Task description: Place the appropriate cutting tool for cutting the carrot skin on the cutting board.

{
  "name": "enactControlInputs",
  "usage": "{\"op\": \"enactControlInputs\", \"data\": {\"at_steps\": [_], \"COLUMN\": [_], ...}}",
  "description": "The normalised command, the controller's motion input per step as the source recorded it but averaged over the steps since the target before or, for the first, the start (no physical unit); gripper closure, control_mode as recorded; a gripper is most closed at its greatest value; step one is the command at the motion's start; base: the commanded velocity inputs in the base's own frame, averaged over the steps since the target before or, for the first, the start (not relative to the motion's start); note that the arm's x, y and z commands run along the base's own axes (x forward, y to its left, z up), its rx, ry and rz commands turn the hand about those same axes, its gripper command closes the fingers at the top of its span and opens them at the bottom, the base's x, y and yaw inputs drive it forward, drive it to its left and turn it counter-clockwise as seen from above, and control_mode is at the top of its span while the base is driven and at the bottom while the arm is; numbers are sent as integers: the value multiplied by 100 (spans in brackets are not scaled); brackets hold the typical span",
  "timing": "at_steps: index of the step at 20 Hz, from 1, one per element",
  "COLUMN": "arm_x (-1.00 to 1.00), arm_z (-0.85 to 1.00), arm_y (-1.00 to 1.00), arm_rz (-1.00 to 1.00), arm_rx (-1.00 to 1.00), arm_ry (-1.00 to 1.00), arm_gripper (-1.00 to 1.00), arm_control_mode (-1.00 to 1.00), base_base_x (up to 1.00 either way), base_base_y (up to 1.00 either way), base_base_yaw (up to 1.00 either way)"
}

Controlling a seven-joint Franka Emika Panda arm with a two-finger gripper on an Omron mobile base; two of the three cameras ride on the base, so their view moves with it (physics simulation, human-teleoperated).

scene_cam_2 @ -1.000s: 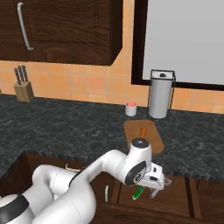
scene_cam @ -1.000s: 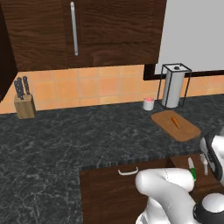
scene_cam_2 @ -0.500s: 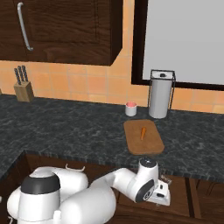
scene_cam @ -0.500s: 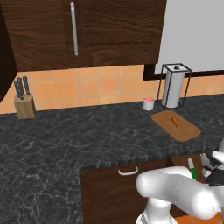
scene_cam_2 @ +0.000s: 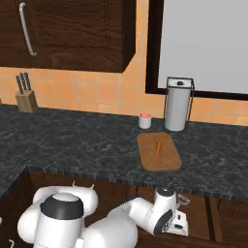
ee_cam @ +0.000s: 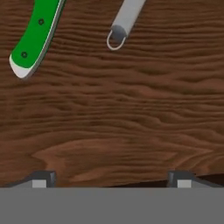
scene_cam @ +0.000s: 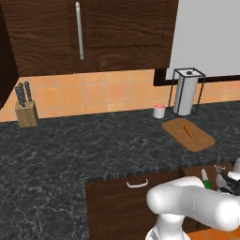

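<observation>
Dark speckled counter (scene_cam: 70,154) runs wall to wall; the open drawer (ee_cam: 113,113) sits under its front edge, wood floor bare beneath the hand, presumably opened to reach the tools inside

Arm (scene_cam: 197,211) folds low from the base, hand down in the drawer at about 4 o'clock in the left base view

Cutting board (scene_cam_2: 158,151) lies flat on the counter in front of the paper towel holder (scene_cam_2: 177,102), pink cup (scene_cam_2: 145,120) at its 11 o'clock. Carrot (scene_cam_2: 158,147) rests on the board, ready for peeling

Knife, green handle with two rivets and a whitish end, lies on the drawer floor at 10 o'clock in the hand view; a grey metal peeler handle (ee_cam: 123,22) with a hanging ring lies at 12. Neither touched

Gripper (ee_cam: 111,179): jaws wide apart, nothing between; tips well short of the peeler, so the grasp needs a shift toward 12 o'clock, by my reading
</observation>
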Motion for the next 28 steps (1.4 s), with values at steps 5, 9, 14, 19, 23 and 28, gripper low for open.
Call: {"op": "enactControlInputs", "data": {"at_steps": [5,9,14,19,23,28], "arm_x": [-31,-53,-67,26,90,44], "arm_z": [-4,0,2,51,33,-20], "arm_y": [0,0,0,-2,-21,-16], "arm_rz": [1,0,0,0,-1,-6], "arm_rx": [0,0,0,7,6,1], "arm_ry": [8,7,3,0,-10,-20], "arm_gripper": [-100,-100,-100,-100,-100,-100], "arm_control_mode": [-100,-100,-100,-100,-100,-100], "base_base_x": [0,0,0,0,0,0], "base_base_y": [0,0,0,0,0,0], "base_base_yaw": [0,0,0,0,0,0]}}
